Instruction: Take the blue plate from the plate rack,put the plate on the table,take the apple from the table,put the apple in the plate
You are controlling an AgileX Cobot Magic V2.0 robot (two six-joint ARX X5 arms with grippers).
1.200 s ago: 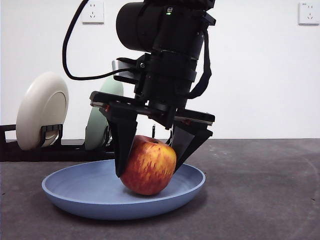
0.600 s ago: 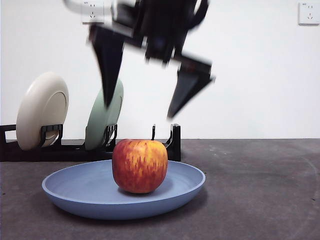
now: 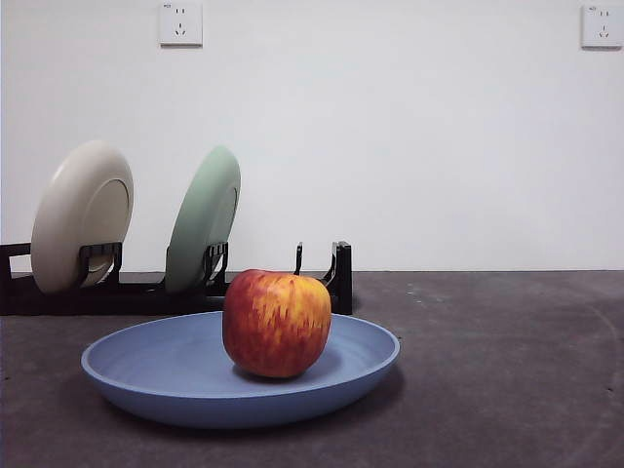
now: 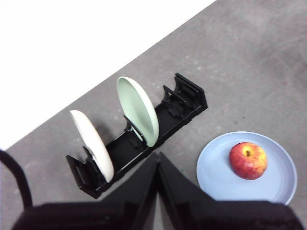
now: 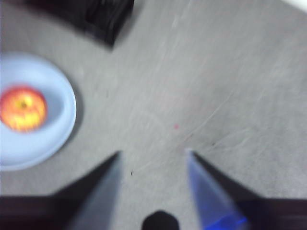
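The apple (image 3: 277, 323) sat upright in the blue plate (image 3: 146, 369) just before the plate rack (image 3: 336, 281), a front view without arms, while wrist views showed the left gripper (image 4: 157, 155) pressed together and the right gripper (image 5: 152, 154) spread, both above the table (image 5: 230, 86).

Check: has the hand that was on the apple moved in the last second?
Yes. It was at the apple, rose past the green plate, and is gone from the front view; the apple sits alone in the blue plate.
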